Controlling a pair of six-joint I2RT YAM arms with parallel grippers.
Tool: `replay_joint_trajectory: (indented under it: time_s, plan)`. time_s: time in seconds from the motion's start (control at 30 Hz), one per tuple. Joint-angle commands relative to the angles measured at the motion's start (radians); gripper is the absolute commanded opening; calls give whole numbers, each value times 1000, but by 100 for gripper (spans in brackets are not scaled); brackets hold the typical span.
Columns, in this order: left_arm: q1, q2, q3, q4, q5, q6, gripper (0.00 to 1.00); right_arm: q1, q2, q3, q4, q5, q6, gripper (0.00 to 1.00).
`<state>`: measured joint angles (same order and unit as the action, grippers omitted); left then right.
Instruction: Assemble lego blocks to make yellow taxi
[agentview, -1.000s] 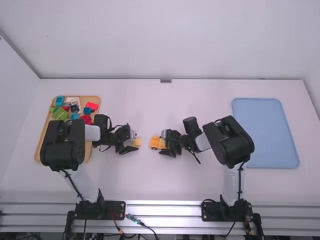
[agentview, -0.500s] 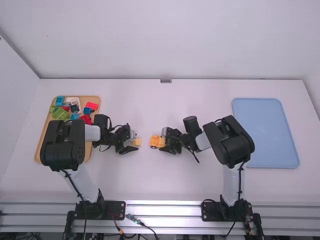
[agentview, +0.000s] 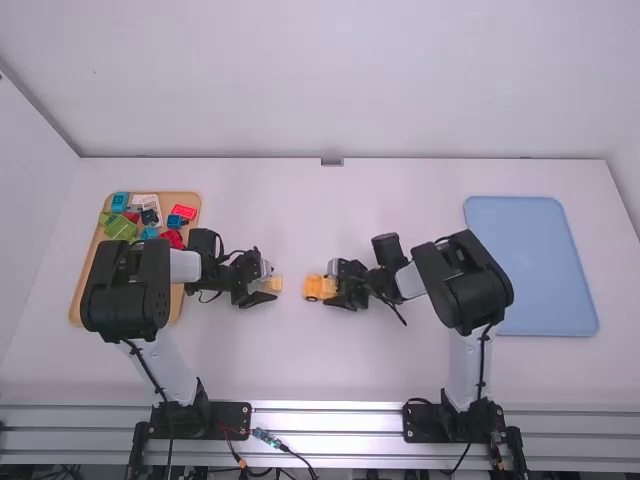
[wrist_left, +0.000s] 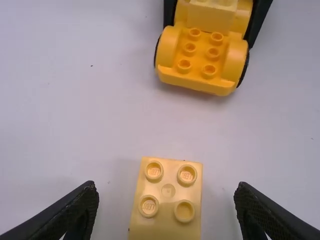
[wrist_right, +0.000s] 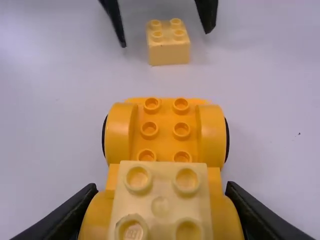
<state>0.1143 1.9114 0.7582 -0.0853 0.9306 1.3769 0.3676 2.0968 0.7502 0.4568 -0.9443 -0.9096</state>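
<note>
White table (agentview: 400, 370): your left gripper (agentview: 268, 284), spread wide, one loose block (wrist_left: 168, 195) between its fingers, untouched. Your right gripper (agentview: 333, 287), clamped on the wheeled yellow base (wrist_right: 166, 125), stacked block (wrist_right: 160, 200) atop, midway between the table's side edges. Brick tray (agentview: 177, 300), left edge; blue tray (agentview: 540, 265), right edge.

Left to right: blocks (agentview: 120, 228) in tray (agentview: 177, 300), loose block (wrist_right: 169, 52), wheeled base (wrist_right: 165, 130), second tray (agentview: 548, 270).

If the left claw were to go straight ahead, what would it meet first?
Probably the pale yellow plastic brick between its open fingers, though, depth being unclear, perhaps the white table.
</note>
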Motion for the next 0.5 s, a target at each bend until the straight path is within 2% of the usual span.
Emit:
replay_joint_trajectory:
  time_s: [0.0,0.17,0.4,0.47]
  plan:
    - [-9,19,10,-4,19,2,72,-21,-19,20,-37,-49,-89,43]
    - [-9,19,10,-4,19,4,68,-34,-19,52,-139,-55,-145,42]
    - [-9,19,10,-4,19,4,61,-32,-19,55,-143,-56,-142,42]
    - [-9,19,10,-4,20,3,56,-32,-19,55,-142,-70,-143,42]
